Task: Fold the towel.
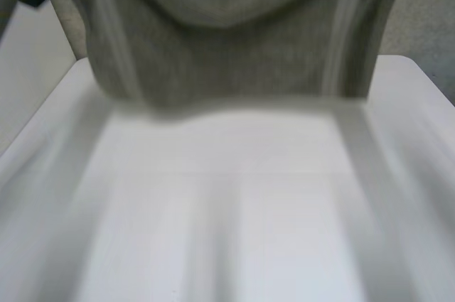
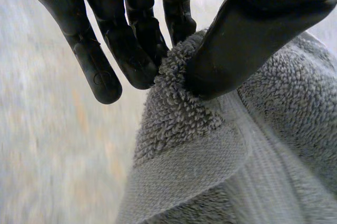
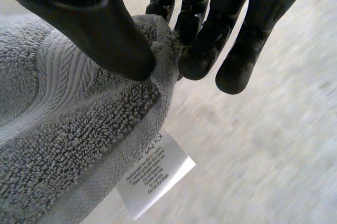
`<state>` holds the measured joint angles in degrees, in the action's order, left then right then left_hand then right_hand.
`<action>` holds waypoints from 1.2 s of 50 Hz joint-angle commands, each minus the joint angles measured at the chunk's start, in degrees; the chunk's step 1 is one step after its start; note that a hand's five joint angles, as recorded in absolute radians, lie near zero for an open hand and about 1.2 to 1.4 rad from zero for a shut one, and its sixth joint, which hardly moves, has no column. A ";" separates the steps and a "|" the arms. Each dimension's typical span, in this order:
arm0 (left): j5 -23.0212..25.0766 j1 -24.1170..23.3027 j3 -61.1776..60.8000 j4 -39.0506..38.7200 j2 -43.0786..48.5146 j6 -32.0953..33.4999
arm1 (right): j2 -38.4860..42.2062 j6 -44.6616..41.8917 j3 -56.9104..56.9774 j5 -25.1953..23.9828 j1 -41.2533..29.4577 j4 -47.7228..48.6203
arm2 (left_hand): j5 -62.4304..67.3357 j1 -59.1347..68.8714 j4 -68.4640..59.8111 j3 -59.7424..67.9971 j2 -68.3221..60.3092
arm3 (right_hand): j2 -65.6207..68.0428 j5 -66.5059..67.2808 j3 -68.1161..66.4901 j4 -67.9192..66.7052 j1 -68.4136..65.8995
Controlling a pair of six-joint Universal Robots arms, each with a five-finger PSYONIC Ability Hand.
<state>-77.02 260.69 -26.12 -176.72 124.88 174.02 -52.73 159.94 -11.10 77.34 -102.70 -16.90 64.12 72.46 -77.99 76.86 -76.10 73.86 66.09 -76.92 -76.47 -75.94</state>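
The grey towel (image 1: 227, 60) hangs across the upper half of the head view, from near the upper left to the upper right. Its lower edge is just above the middle of the frame, with the top edge sagging in a curve at the upper centre. It blocks the far part of the white table (image 1: 234, 209), whose bare top spreads over the lower half. A speckled wall (image 1: 430, 11) shows in the upper right corner, past the table's edge.

In the left wrist view, the left hand (image 2: 247, 34) grasps a corner of the towel, with the looped pile pinched between thumb and fingers (image 2: 131, 60). The flat woven border runs just below the grip.

In the right wrist view, the right hand (image 3: 95, 29) pinches another corner the same way, thumb against fingertips. A white care label (image 3: 155, 176) hangs from the hem beneath that corner.
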 commanded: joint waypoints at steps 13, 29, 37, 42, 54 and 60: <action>8.02 0.61 -15.76 -1.78 0.37 -7.56 | 1.49 -3.65 -15.74 -6.76 0.84 -6.30 | 5.88 7.54 -2.01 3.14 -3.90 | 6.14 3.91 -3.08 -3.53 -4.06; 15.41 1.67 -51.05 -10.31 -1.04 17.05 | -3.25 -17.65 -54.99 -10.46 2.51 8.29 | 5.88 7.54 -2.01 3.14 -3.90 | 6.14 3.91 -3.08 -3.53 -4.06; 15.50 4.82 -58.24 -7.68 -10.51 18.46 | -15.88 -17.12 -64.56 -12.48 6.19 8.46 | 5.88 7.54 -2.01 3.14 -3.90 | 6.14 3.91 -3.08 -3.53 -4.06; 16.46 9.21 -63.34 -7.59 -18.15 18.37 | -24.40 -17.12 -69.74 -13.44 10.57 8.02 | 5.88 7.54 -2.01 3.14 -3.90 | 6.14 3.91 -3.08 -3.53 -4.06; 24.81 12.13 -67.58 -9.78 -31.27 7.05 | -36.83 -6.58 -71.61 -22.93 21.05 7.67 | 5.88 7.54 -2.01 3.14 -3.90 | 6.14 3.91 -3.08 -3.53 -4.06; 24.38 12.21 -66.61 -12.60 -26.09 3.16 | -28.51 -6.92 -69.86 -22.94 20.53 9.07 | 5.88 7.54 -2.01 3.14 -3.90 | 6.14 3.91 -3.08 -3.53 -4.06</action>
<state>-52.27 273.08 -93.95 -186.73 94.49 181.86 -88.93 152.33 -83.05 55.24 -81.93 -9.20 64.12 72.47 -78.00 76.97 -76.25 73.86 66.09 -76.99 -76.47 -75.98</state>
